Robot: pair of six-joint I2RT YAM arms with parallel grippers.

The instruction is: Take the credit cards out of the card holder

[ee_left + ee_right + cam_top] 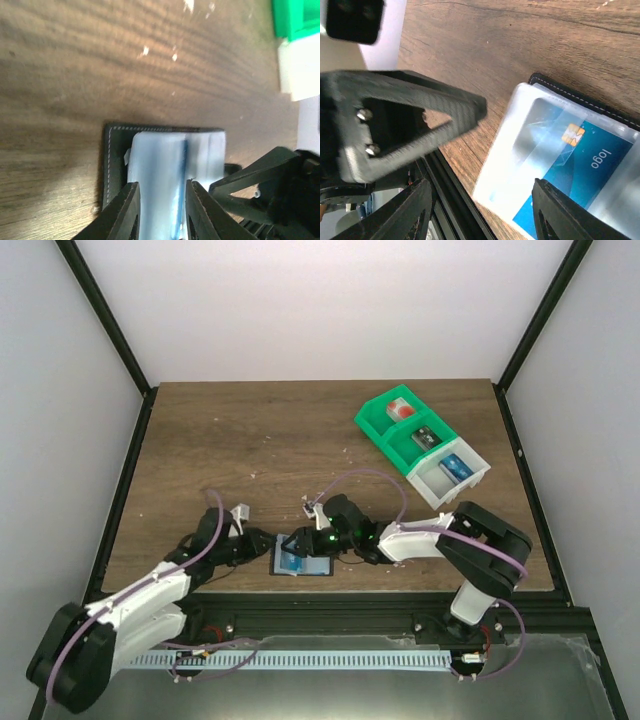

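Lying open at the near edge of the tabletop (250, 440), one card holder (303, 562) (285, 548) is seen from above, flanked by the left tool and the right tool (318, 540). One bin (385, 420) stands well beyond it. From the left wrist, the card holder is straddled by narrowly parted fingers, and whether they grip it cannot be told. From the right wrist, one credit card (590, 165) is seen inside the card holder. The right tool is partly open and empty. Further cards cannot be made out.

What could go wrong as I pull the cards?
The blue chip card sits under a clear plastic sleeve, so the left gripper may pinch sleeve and card together and lift the whole black bifold card holder. The holder lies close to the wooden table's near edge; a pull that way might drag it off. The right gripper crowds in beside the left, so they could bump.
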